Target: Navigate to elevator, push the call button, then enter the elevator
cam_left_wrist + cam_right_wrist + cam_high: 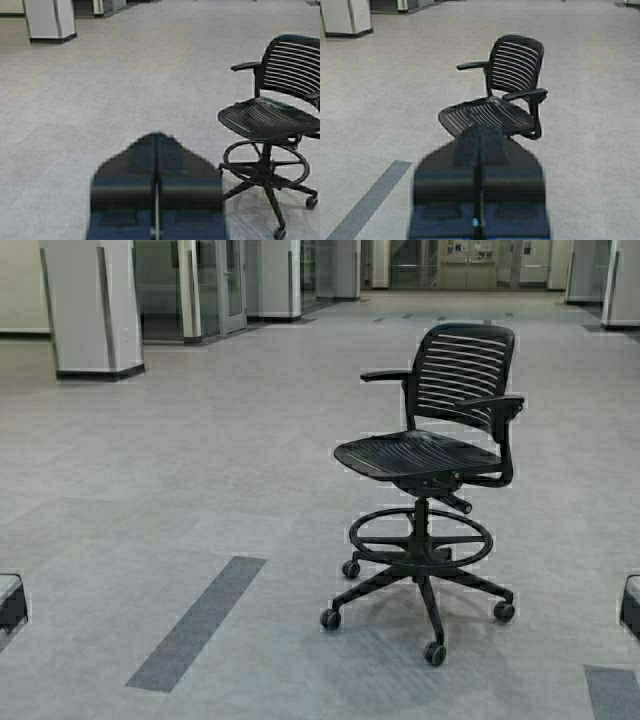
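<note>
High view shows a black slatted plastic chair (432,470) with armrests, a round foot ring and five castors, standing at about 1 o'clock on speckled grey hard floor (180,460) crossed by a darker strip (198,624). Pale square pillars (92,306) and glass-panelled doors (200,285) lie at 11 o'clock. Neither elevator nor call button can be made out. Left end effector (156,145) and right end effector (480,131) have fingers pressed together, holding nothing.

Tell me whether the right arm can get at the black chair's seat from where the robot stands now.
Probably not yet. The right gripper is shut and parked low at the robot's right edge, while the black chair stands ahead across bare floor. Nothing blocks the way; it just looks beyond the arm's reach without driving closer.
</note>
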